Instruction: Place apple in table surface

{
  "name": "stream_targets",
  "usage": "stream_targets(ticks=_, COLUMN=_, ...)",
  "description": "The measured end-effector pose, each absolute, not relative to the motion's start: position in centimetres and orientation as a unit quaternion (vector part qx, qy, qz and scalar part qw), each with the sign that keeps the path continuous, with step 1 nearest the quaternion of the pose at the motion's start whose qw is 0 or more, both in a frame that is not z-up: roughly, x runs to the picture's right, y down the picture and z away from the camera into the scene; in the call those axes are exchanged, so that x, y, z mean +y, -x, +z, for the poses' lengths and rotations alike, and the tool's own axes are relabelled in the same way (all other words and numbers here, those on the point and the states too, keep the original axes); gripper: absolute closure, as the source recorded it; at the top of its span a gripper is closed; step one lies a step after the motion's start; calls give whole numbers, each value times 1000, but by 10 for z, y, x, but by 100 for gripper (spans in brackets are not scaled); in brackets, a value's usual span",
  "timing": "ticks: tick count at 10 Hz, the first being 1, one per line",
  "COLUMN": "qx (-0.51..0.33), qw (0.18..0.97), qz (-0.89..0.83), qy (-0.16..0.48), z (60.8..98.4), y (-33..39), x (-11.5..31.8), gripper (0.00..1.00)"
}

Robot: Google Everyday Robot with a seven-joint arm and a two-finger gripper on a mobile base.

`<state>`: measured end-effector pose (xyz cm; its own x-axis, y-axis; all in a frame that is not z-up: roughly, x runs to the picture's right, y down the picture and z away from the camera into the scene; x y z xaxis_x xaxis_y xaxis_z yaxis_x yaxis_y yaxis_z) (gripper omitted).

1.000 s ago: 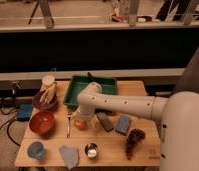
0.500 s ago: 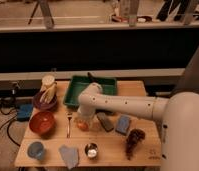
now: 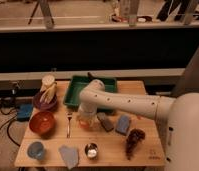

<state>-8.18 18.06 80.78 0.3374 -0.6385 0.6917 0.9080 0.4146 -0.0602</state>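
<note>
Apple is sitting right under the tool, low down near the middle of the surface, just in front of the green tray. It's between the fork on one side and a grey block on the other. The tool covers the top of the apple, so I can't tell if it's gripping the fruit or has let go, and I can't tell whether the apple is actually resting on the wood either.

What I'd worry about is that it's round and smooth. If it gets released a bit high or off-centre, I reckon it rolls, and both neighbours are near, so it could bump the fork or run into the block. The reddish-brown bowl is further off, so that's less of a risk. Pulling the tool away sideways instead of straight up could also drag the apple along and set it rolling.
</note>
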Motion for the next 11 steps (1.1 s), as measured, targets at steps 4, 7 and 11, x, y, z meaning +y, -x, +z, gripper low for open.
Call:
stream_targets(ticks=4, qx=-303, qw=786, qz=-491, qy=223, z=802, y=77, x=172, gripper=20)
stream_targets(ticks=7, qx=-304, qw=787, qz=-488, qy=222, z=798, y=71, x=167, gripper=20)
stream_targets(ticks=11, qx=-306, qw=786, qz=-488, qy=225, z=795, y=67, x=173, gripper=20)
